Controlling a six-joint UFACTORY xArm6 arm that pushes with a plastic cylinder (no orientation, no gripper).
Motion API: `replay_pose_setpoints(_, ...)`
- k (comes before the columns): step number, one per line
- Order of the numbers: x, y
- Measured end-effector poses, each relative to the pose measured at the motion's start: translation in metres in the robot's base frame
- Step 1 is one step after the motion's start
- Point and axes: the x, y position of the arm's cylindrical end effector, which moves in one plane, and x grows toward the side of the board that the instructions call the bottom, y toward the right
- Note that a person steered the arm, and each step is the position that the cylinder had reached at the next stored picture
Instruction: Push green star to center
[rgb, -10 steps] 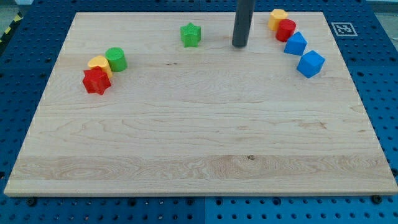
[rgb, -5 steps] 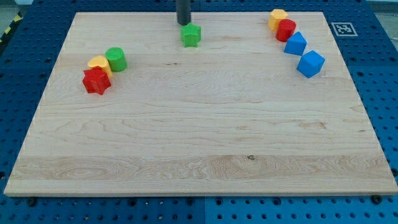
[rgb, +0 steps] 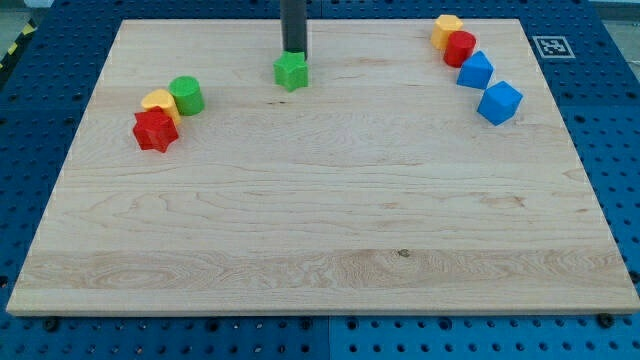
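The green star (rgb: 291, 72) lies on the wooden board (rgb: 320, 230) near the view's top, a little left of the middle. My tip (rgb: 294, 53) stands right at the star's upper edge, touching it or nearly so. The dark rod rises from there out of the view's top.
A green cylinder (rgb: 186, 95), a yellow block (rgb: 157, 101) and a red star-like block (rgb: 154, 130) cluster at the view's left. At the top right sit a yellow block (rgb: 447, 28), a red cylinder (rgb: 460, 48) and two blue blocks (rgb: 476, 71) (rgb: 499, 103). A marker tag (rgb: 551, 46) is at the board's corner.
My tip swept from right of the green star to above it, then moved level toward the view's bottom. The star has slid down and to the left.
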Motion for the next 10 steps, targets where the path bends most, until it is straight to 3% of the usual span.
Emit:
replay_pose_setpoints(3,0.058,-0.008)
replay_pose_setpoints(6,0.181,-0.001)
replay_pose_setpoints(9,0.183,0.004)
replay_pose_setpoints(10,0.164,0.0)
